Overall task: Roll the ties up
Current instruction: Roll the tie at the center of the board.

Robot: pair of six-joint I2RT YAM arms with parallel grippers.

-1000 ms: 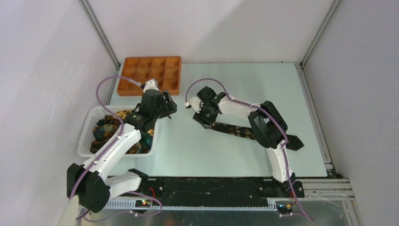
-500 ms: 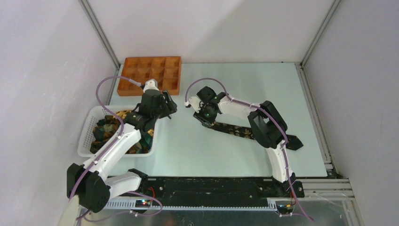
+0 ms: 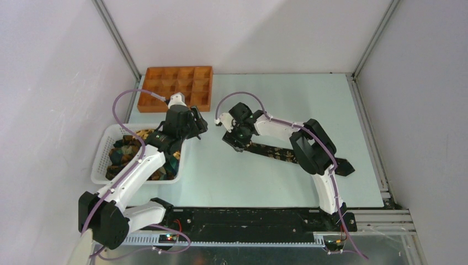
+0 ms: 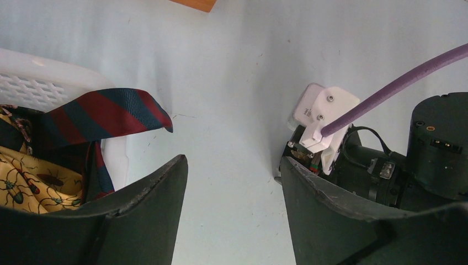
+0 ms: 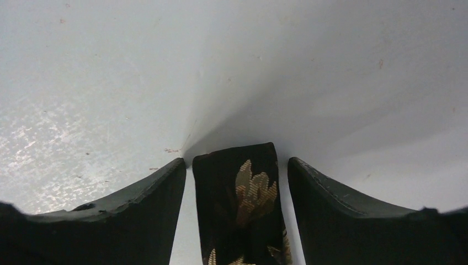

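Note:
A dark tie with gold leaf print (image 3: pixel 276 153) lies flat on the table, running from the middle to its wide end at the right (image 3: pixel 343 165). My right gripper (image 3: pixel 234 143) is low over its narrow left end. In the right wrist view the tie's end (image 5: pixel 237 210) lies between the open jaws of that gripper (image 5: pixel 236 165), with a small gap on each side. My left gripper (image 3: pixel 198 130) hangs open and empty above the bare table beside the basket, as the left wrist view (image 4: pixel 232 171) shows.
A white mesh basket (image 3: pixel 105 160) at the left holds several bundled ties (image 3: pixel 129 149). A red and blue striped tie (image 4: pixel 105 113) hangs over its rim. An orange compartment tray (image 3: pixel 176 85) stands at the back left. The right arm's wrist (image 4: pixel 386 160) is close to my left gripper.
My right gripper has shifted slightly left along the tie toward its narrow end. The left arm has not moved.

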